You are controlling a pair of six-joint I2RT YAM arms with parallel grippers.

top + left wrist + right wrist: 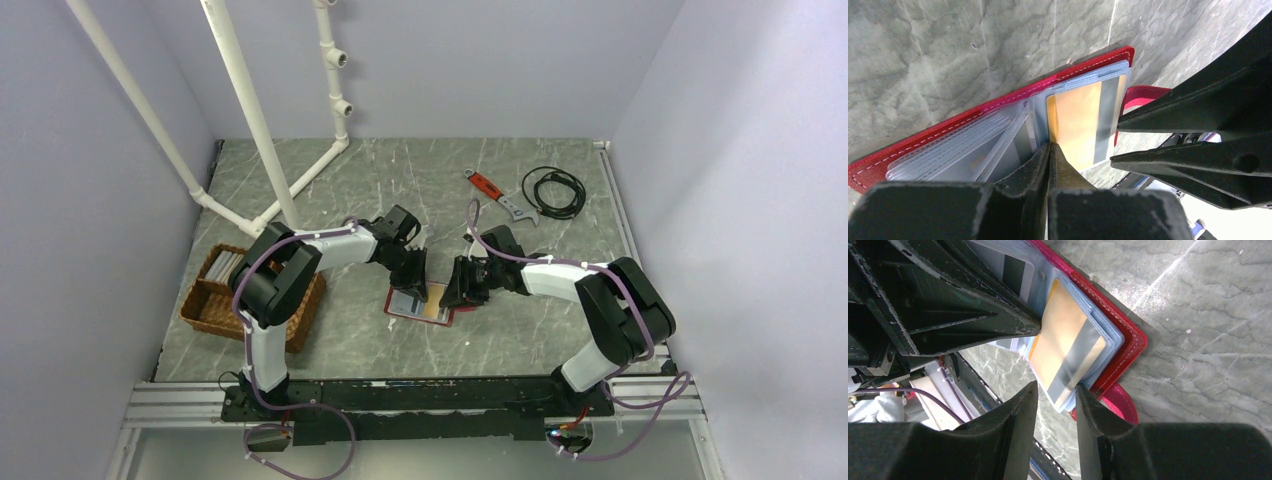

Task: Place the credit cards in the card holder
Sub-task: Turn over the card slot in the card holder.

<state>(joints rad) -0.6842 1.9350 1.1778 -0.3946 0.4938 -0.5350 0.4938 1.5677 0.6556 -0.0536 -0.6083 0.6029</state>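
Grey marbled table (380,190) between pale lilac walls, a white pipe frame (262,120) at the back. On it, the two arms meet over a red card holder (410,305) lying open near the middle of the near half.

The holder (948,128) shows white stitching along its red edge and a fan of clear sleeves (958,145) inside, with greyish shapes visible through some of them. A short red strap (1120,400) sticks out from under one end. On the sleeve stack at that end lies a gold card (1078,125) with a grey stripe across it. How far it sits inside the top sleeve cannot be told.

The left gripper (1050,147) has its jaws pressed together, tips at the card's long edge; whether they pinch the card or the sleeve is unclear. The right gripper (1055,390) has its jaws parted, with the striped end of the card (1063,335) between the fingertips.

At the table's left edge sits a brown wicker basket (205,310) holding pale flat items, too small to make out. Well apart, at the far right, lie a red-handled wrench (493,192) and a coiled black cable (553,190).
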